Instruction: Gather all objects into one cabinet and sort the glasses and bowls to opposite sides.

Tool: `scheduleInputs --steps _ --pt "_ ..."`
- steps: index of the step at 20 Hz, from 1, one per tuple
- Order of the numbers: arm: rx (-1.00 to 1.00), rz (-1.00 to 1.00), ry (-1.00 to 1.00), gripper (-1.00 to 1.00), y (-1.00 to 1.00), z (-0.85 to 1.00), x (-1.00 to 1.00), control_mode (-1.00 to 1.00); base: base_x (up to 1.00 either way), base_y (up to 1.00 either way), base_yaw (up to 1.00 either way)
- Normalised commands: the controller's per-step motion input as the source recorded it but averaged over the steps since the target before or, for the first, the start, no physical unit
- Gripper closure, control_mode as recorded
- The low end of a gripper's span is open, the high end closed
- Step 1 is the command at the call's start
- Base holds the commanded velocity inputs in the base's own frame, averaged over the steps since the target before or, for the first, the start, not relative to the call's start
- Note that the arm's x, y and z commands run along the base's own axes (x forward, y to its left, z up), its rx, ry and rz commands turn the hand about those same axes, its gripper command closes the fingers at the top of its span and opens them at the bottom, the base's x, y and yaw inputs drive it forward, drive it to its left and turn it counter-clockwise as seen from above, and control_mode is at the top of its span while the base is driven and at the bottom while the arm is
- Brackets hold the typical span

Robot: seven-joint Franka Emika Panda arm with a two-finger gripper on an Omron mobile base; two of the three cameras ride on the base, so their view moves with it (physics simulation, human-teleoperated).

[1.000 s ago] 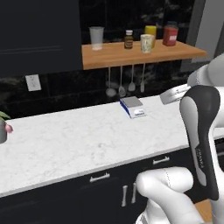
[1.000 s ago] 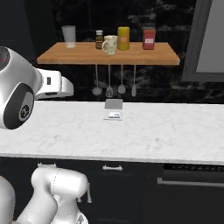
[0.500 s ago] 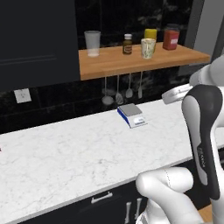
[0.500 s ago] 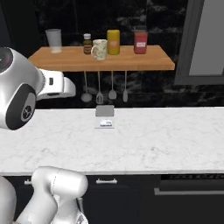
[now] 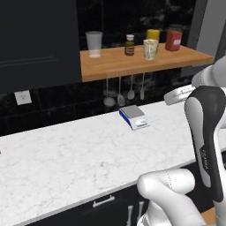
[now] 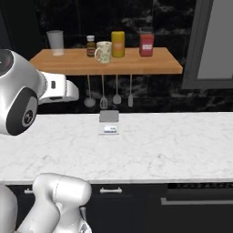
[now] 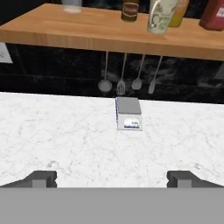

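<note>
On wooden shelf point(image 5: 145, 62), cream mug point(image 5: 150, 49) partly hides yellow jar point(image 5: 153, 35)

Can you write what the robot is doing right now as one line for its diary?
gripper: open, holding nothing | below it: marble counter with small scale | wooden shelf: mug, jars

Red jar point(image 7: 213, 15), glass point(image 7: 72, 4) cropped by top edge.

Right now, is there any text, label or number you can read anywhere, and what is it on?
None reads clearly.
Scale: pale display panel, marks too blurred.
Mug: greenish pattern, no legible words.
Red jar: pale label, too small.
Brown bottle: label too small.
Robot arm: small grey lettering, unreadable.
</note>
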Motion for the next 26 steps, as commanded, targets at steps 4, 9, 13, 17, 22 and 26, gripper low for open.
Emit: scheduleInputs --steps 4,9,13,17,22,26 --pt "0.0 0.0 0.14 -1.0 0.0 0.0 0.42 -1.0 0.13 0.03 0.0" --pt "0.0 -0.16 0.1 -1.0 -0.01 0.0 0.35 -1.0 0.0 0.0 0.0" --pt "0.01 -0.07 0.0 -1.0 0.03 0.0 0.52 -1.0 0.0 0.0 0.0" --pt "0.0 0.0 0.0 -1.0 0.0 -0.02 0.09 -1.0 0.0 0.0 0.0" --pt "0.01 0.0 0.01 -1.0 0.02 0.01 0.53 -1.0 0.0 0.0 0.0" --pt "0.01 -0.05 0.04 -1.0 0.0 0.15 0.92 -1.0 0.0 0.0 0.0"
